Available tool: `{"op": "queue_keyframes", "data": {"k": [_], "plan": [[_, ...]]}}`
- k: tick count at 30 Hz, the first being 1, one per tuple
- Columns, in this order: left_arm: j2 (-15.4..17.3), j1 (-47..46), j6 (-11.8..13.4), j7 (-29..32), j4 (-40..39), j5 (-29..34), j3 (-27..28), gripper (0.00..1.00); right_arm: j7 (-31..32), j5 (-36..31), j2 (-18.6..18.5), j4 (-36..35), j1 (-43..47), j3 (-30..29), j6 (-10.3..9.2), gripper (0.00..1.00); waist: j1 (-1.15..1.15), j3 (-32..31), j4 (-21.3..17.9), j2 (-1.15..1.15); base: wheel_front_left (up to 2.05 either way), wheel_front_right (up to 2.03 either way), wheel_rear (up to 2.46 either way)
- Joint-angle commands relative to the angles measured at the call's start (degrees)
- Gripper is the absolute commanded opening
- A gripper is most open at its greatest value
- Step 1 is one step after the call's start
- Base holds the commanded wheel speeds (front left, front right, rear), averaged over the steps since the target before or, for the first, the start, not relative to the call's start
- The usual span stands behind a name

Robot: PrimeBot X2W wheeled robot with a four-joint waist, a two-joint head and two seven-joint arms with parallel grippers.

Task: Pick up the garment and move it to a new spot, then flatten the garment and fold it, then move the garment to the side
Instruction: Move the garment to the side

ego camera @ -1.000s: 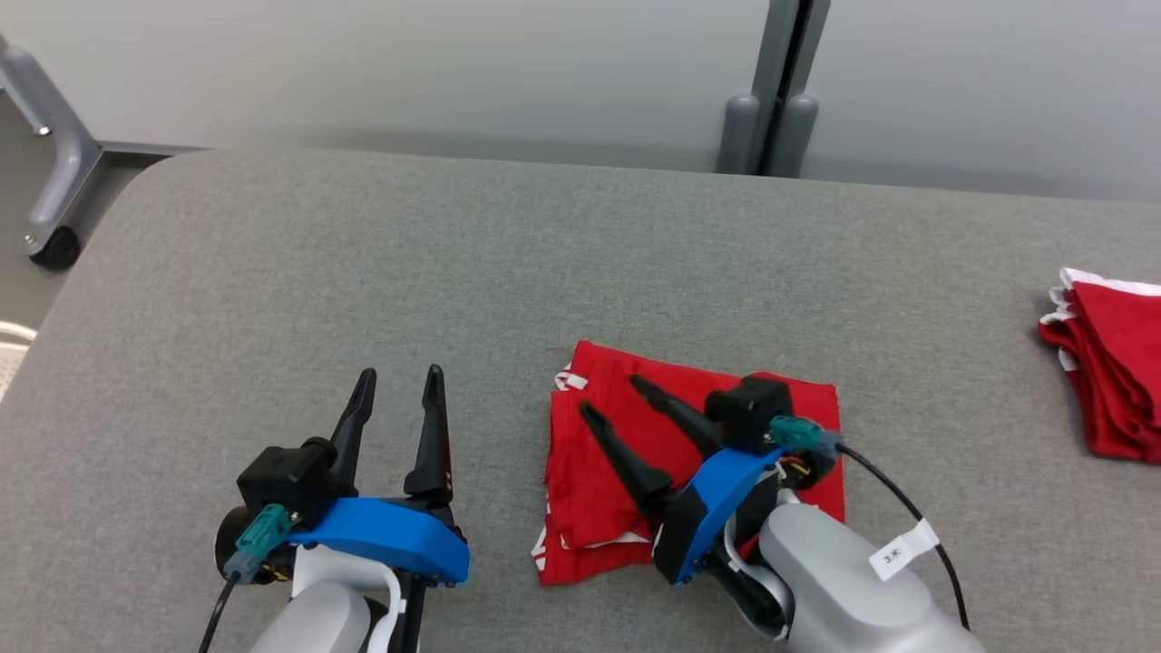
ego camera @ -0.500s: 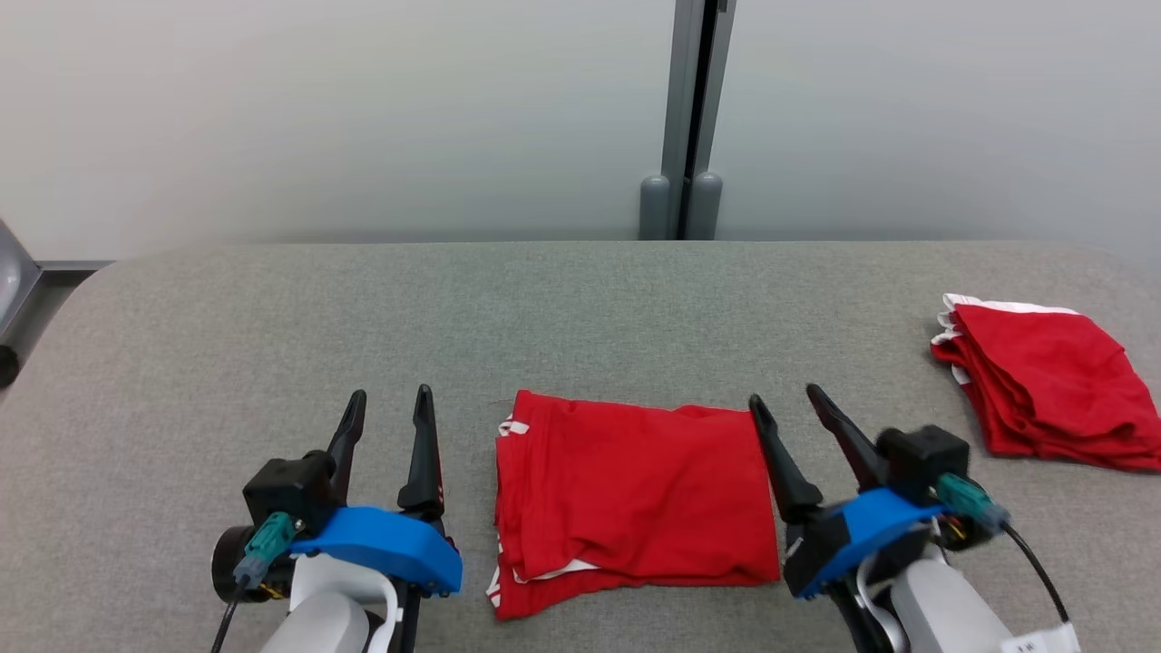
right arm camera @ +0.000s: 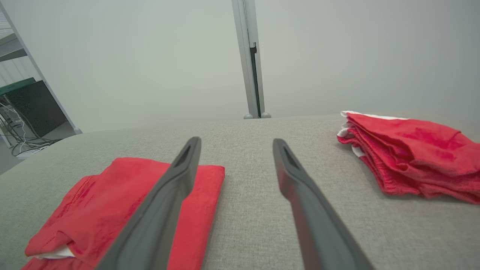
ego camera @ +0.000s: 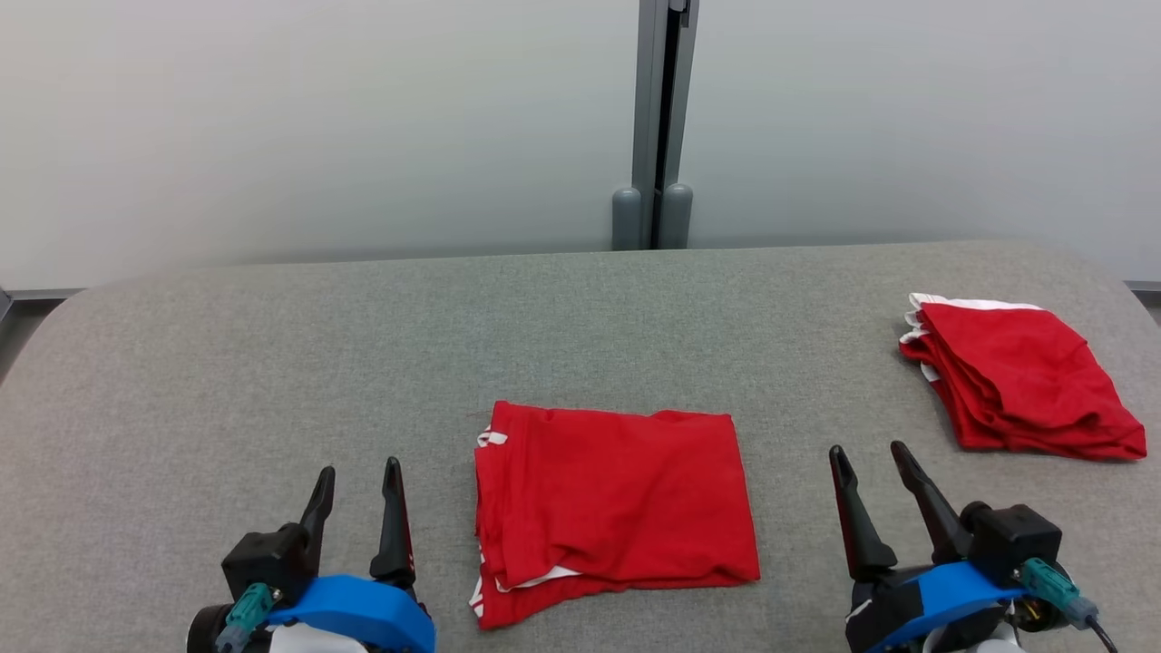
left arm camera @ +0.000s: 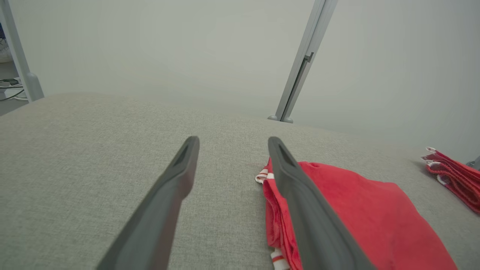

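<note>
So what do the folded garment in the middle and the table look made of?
Garment: soft red knit, probably cotton jersey, matte; it creases and lies limp in layers, with white trim at one edge. Table: grey woven fabric cover, matte, possibly padded; a fine weave shows and the corners are rounded.

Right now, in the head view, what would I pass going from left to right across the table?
Left gripper → folded red garment in the middle → right gripper → stack of red clothes at the far right.

Grey table [ego camera: 272, 345], red folded pile [ego camera: 1016, 390] far R, post [ego camera: 648, 118], poss. cables [right arm camera: 20, 144]
</note>
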Motion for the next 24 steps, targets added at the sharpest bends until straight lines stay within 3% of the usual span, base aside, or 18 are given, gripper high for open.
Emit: {"op": "queue_keyframes", "data": {"k": [1,24], "plan": [[-0.34,0.49,-0.42,-0.25,0.12,0.71,0.56,1.00,0.23,0.28,-0.05,-0.66,1.53,-0.42,0.01,1.00,0.00,-0.13,-0.04,0.00,0.00,0.00,0.00],[-1.70,1.45,-2.39,-0.25,1.74,3.49,2.53,1.00,2.10,-0.63,-0.04,-1.93,2.65,-1.01,0.01,1.00,0.00,-0.90,0.87,0.00,0.00,0.00,0.00]]}}
